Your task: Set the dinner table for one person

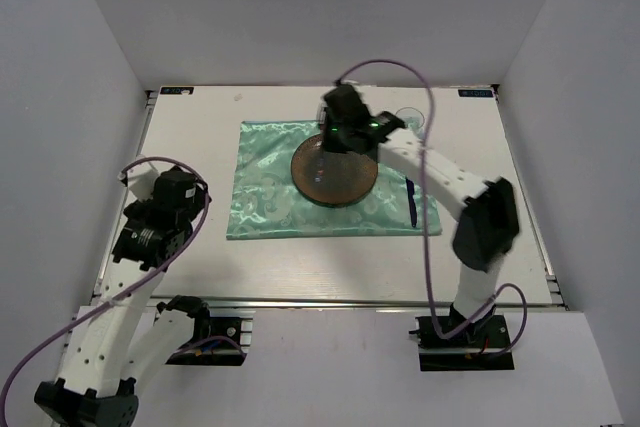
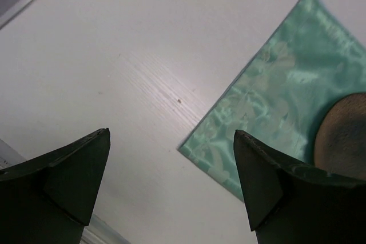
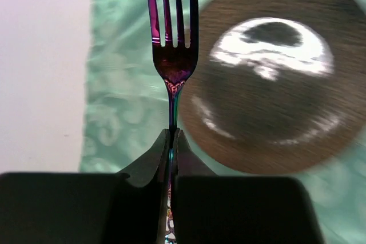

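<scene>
The white dinner table (image 1: 200, 137) carries a mint-green mat (image 1: 265, 187) with a round brown plate (image 1: 335, 175) near its middle. My right gripper (image 3: 172, 135) is shut on the handle of an iridescent purple fork (image 3: 172, 55), held above the plate (image 3: 269, 78). In the top view that gripper (image 1: 335, 132) hovers over the plate's far edge. My left gripper (image 2: 171, 135) is open and empty above bare table (image 2: 114, 55), near the mat's corner (image 2: 280, 90); in the top view it is at the left (image 1: 185, 187).
A dark blue utensil (image 1: 410, 202) lies on the mat's right edge. A clear glass (image 1: 410, 119) stands behind the right arm. White walls enclose the table on three sides. A metal rail (image 1: 330, 302) runs along the near edge.
</scene>
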Robot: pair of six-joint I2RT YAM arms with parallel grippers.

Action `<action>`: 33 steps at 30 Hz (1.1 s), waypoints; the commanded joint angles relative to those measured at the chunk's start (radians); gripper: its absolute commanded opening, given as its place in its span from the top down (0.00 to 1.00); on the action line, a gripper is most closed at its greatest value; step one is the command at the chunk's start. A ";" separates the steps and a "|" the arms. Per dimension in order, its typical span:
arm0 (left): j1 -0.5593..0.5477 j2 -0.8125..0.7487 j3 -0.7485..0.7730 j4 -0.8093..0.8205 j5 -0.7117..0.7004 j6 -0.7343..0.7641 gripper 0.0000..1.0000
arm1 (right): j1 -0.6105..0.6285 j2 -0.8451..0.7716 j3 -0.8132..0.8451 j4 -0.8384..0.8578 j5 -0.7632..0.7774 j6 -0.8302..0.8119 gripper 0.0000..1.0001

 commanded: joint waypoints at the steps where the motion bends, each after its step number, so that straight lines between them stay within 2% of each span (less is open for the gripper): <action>1: 0.009 -0.107 0.019 -0.014 -0.104 -0.067 0.02 | 0.107 0.206 0.212 -0.070 0.006 0.045 1.00; 3: 0.009 -0.175 -0.016 0.023 -0.086 -0.017 0.02 | 0.146 0.328 0.341 -0.098 0.031 0.056 1.00; 5: 0.009 -0.198 -0.023 0.042 -0.075 -0.006 0.02 | 0.181 0.392 0.397 -0.095 0.031 0.059 1.00; 6: 0.009 -0.198 -0.020 0.032 -0.080 -0.009 0.02 | 0.186 0.459 0.474 -0.101 0.031 0.065 1.00; 10: 0.009 -0.171 -0.015 0.029 -0.071 -0.008 0.02 | 0.224 0.602 0.607 -0.144 0.051 0.107 1.00; 16: 0.009 -0.124 -0.007 0.032 -0.058 0.005 0.02 | 0.253 0.623 0.503 -0.063 0.100 0.206 1.00; 23: 0.009 -0.128 -0.013 0.051 -0.034 0.025 0.02 | 0.259 0.729 0.587 -0.066 0.063 0.240 1.00; 33: 0.009 -0.131 -0.016 0.063 -0.012 0.040 0.02 | 0.261 0.774 0.598 -0.037 0.028 0.252 1.00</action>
